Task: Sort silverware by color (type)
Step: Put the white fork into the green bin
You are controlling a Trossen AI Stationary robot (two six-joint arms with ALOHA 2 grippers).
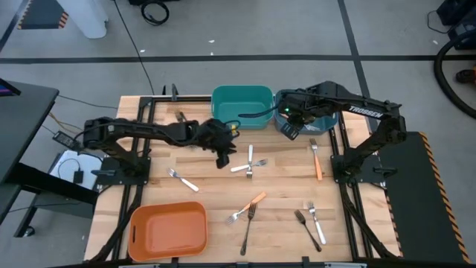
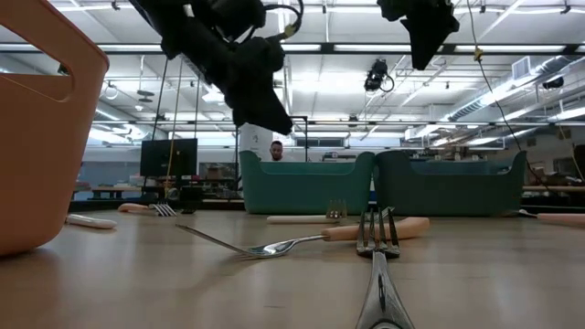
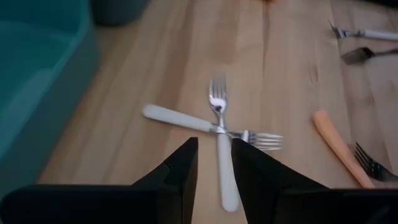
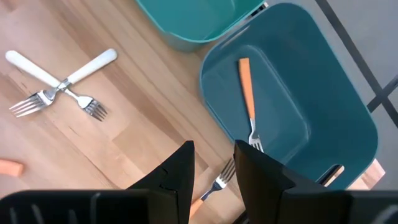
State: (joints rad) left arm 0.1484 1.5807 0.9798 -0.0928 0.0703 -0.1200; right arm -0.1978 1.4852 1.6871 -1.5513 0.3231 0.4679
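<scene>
Two white-handled forks (image 1: 249, 165) lie crossed at mid-table, one resting on the other (image 3: 219, 127). My left gripper (image 1: 225, 158) hangs open just left of them, high above the wood in the low view (image 2: 259, 96); in its wrist view (image 3: 214, 165) one white handle shows through the finger gap. My right gripper (image 1: 291, 130) hovers open at the near rim of the blue-teal bin (image 4: 348, 124), where one orange-handled fork (image 4: 247, 93) lies. Another orange-handled fork (image 1: 317, 160) lies on the table below it (image 4: 217, 179).
A green-teal bin (image 1: 242, 90) stands at the far edge, and an orange bin (image 1: 167, 209) sits at the near left. Loose forks lie about: white-handled (image 1: 182, 180), orange-handled (image 1: 250, 205), dark (image 1: 248, 229), and a dark and white pair (image 1: 311, 223). A person (image 2: 276, 149) stands beyond the table.
</scene>
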